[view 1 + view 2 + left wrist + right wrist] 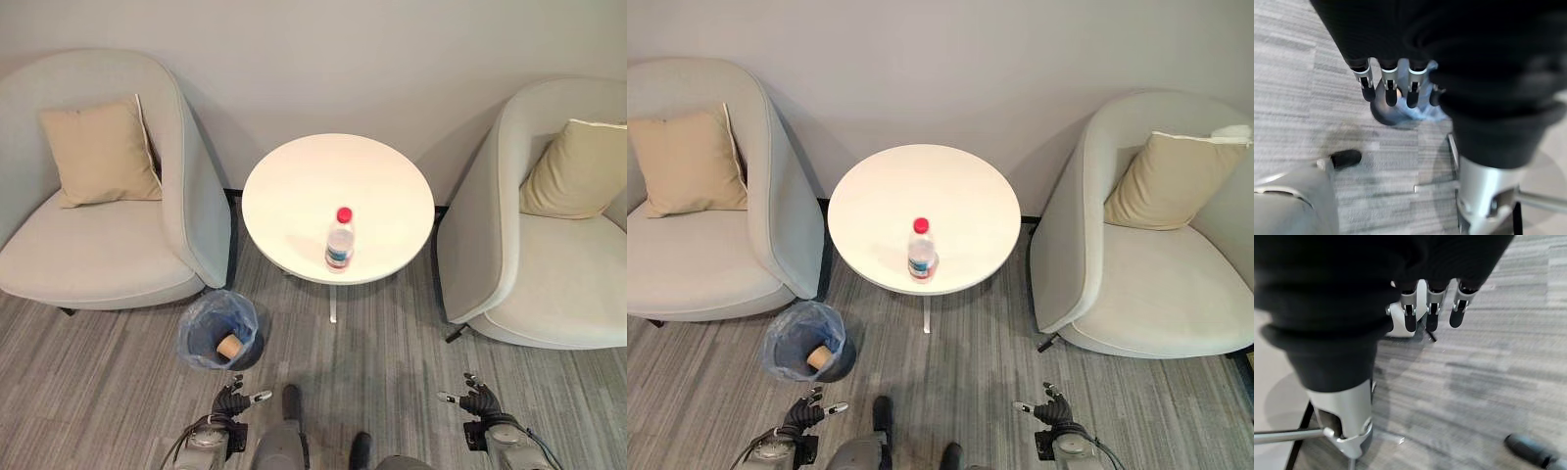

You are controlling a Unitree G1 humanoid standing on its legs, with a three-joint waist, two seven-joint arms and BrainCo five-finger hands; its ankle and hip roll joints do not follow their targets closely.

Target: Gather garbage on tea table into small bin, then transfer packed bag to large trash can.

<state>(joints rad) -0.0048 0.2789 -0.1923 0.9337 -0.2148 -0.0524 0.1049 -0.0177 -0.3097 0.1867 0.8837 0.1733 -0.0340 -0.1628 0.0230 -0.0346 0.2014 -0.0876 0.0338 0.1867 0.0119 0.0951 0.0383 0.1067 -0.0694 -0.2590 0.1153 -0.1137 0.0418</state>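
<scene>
A clear plastic bottle (339,238) with a red cap and blue label stands upright near the front edge of the round white tea table (294,186). On the floor to the table's left stands a small bin (217,329) lined with a blue bag, with a tan paper cup (229,346) inside. My left hand (233,400) is held high just in front of the bin, fingers relaxed and empty. My right hand (477,399) is held high at the right, open and empty, well short of the table.
Two pale grey armchairs flank the table, the left one (108,245) and the right one (549,274), each with a beige cushion. The table stands on a thin metal leg (333,304). Grey striped carpet (392,352) lies between me and the table.
</scene>
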